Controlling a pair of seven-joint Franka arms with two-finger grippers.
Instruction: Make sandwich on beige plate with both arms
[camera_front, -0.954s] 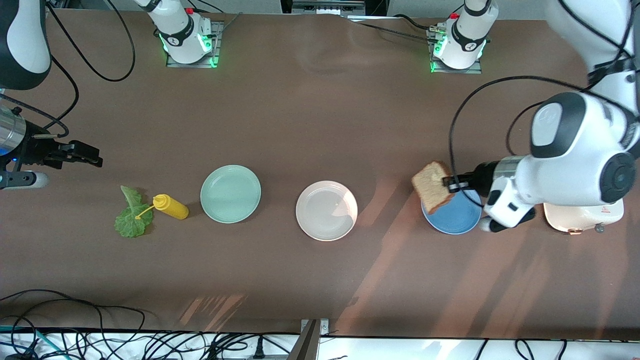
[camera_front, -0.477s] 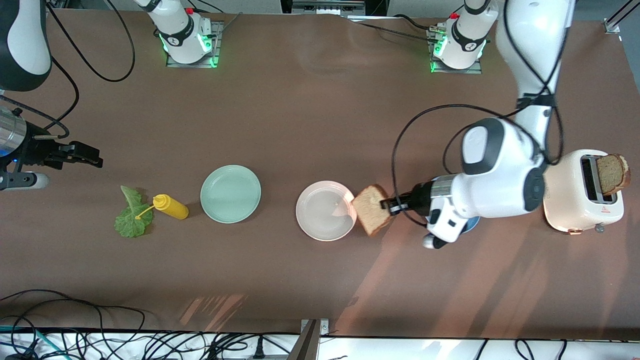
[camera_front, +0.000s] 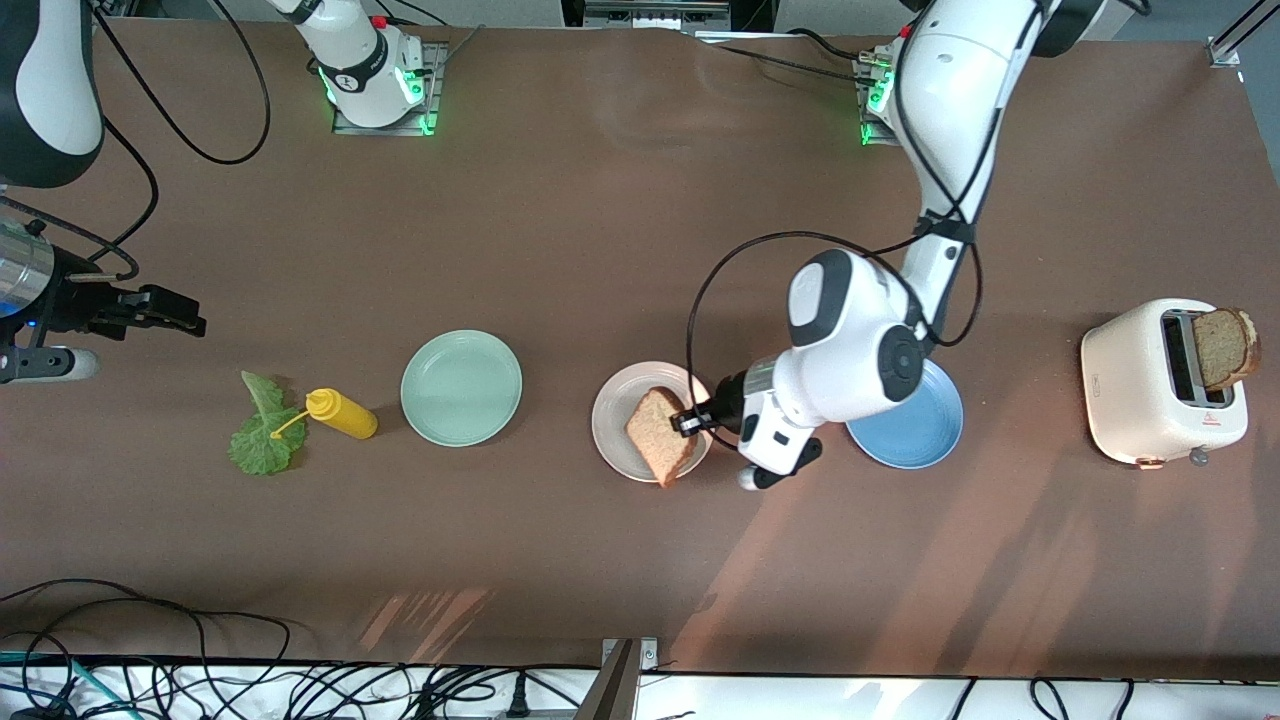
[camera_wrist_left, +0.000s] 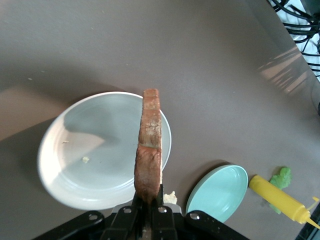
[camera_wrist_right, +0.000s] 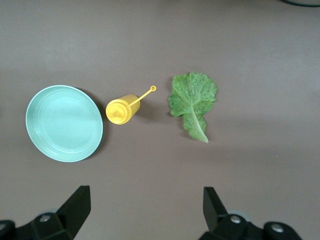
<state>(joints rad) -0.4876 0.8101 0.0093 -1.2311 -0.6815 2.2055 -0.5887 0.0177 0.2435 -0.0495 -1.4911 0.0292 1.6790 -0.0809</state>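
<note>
- The bread slice (camera_front: 660, 436) hangs on edge over the beige plate (camera_front: 620, 415); in the left wrist view the slice (camera_wrist_left: 149, 145) stands upright with its thin crust edge facing the camera and the plate (camera_wrist_left: 75, 165) below it.
- The left gripper (camera_front: 690, 420) is clamped on the slice's edge, its fingers (camera_wrist_left: 142, 212) pinching the bottom of the bread.
- The relation that matters: the slice's broad face is vertical, not flat, and the plate's bare centre lies beside the slice, to its left in the left wrist view. My judgement is that the slice must tip or be lowered flat so it lands inside the rim.
- The lettuce leaf (camera_front: 262, 440) lies well apart, toward the right arm's end of the table, beside the yellow squeeze bottle (camera_front: 343, 414) and the mint-green plate (camera_front: 461, 387).
- The right gripper (camera_front: 160, 312) waits over bare table near the lettuce, fingers (camera_wrist_right: 75, 205) spread wide and empty; it is the nearer arm for the leaf.
- The blue plate (camera_front: 920, 430) sits partly under the left arm; a second slice (camera_front: 1222, 346) stands in the toaster (camera_front: 1135, 400).
</note>
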